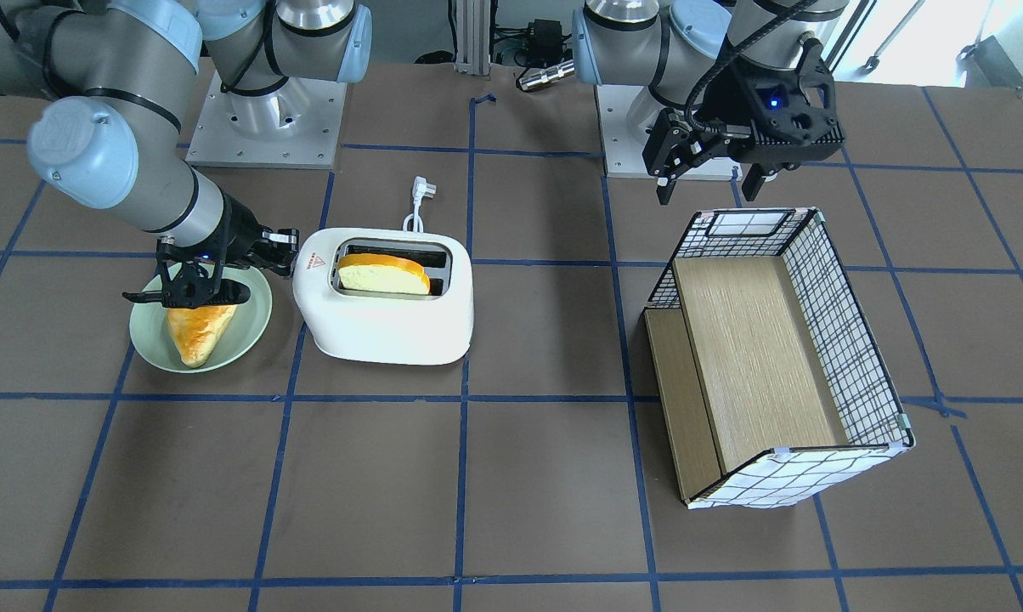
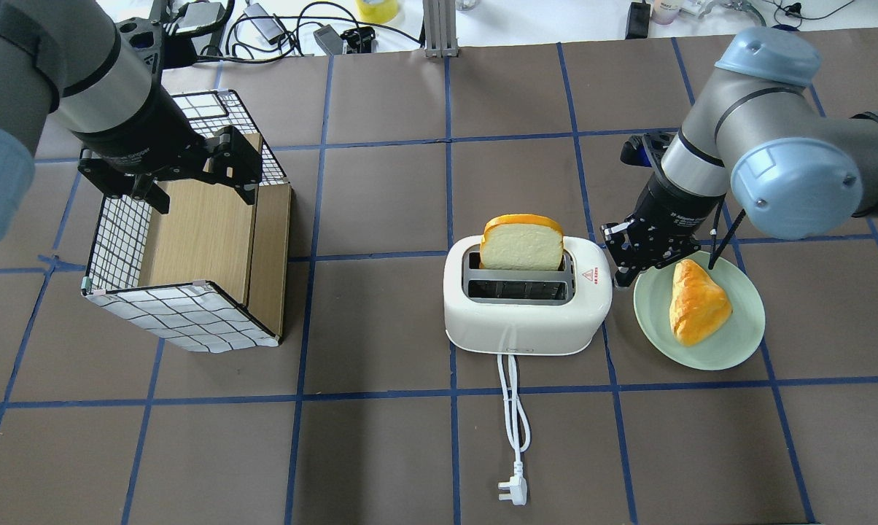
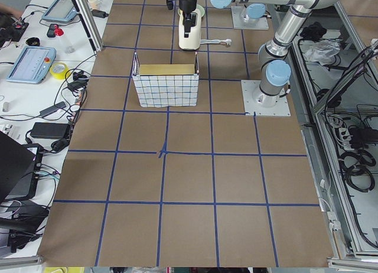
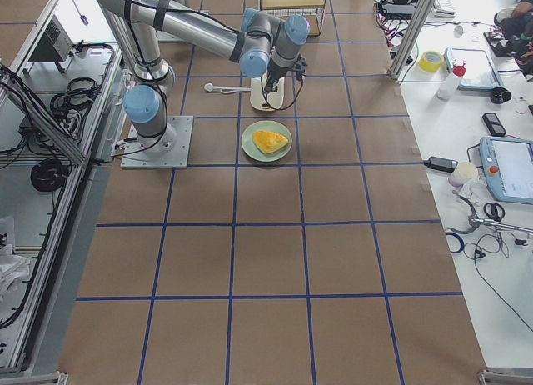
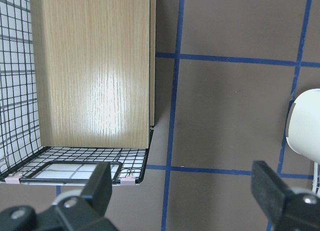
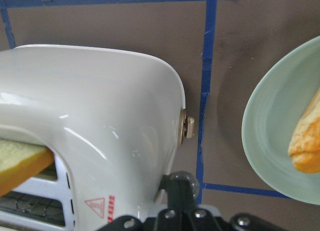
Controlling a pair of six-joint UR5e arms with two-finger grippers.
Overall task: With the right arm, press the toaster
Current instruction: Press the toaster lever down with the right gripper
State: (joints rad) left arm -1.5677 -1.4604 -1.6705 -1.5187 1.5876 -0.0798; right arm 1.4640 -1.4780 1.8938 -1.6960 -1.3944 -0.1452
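**Right jaws at the toaster's lever end: little room for a miss**

The toaster (image 2: 526,321) sits on the surface (image 2: 381,437) between the wire basket (image 2: 191,313) and the green plate (image 2: 734,343), with its end just beside the plate's rim and a bread slice (image 2: 521,244) standing in one slot. The right gripper (image 2: 625,271) hangs at that end, jaws narrow and empty. The left gripper (image 2: 200,191) holds its jaws wide and empty over the basket. If the push lands off-centre, it could skid off the rounded shell, shove the light toaster sideways or clip the plate.
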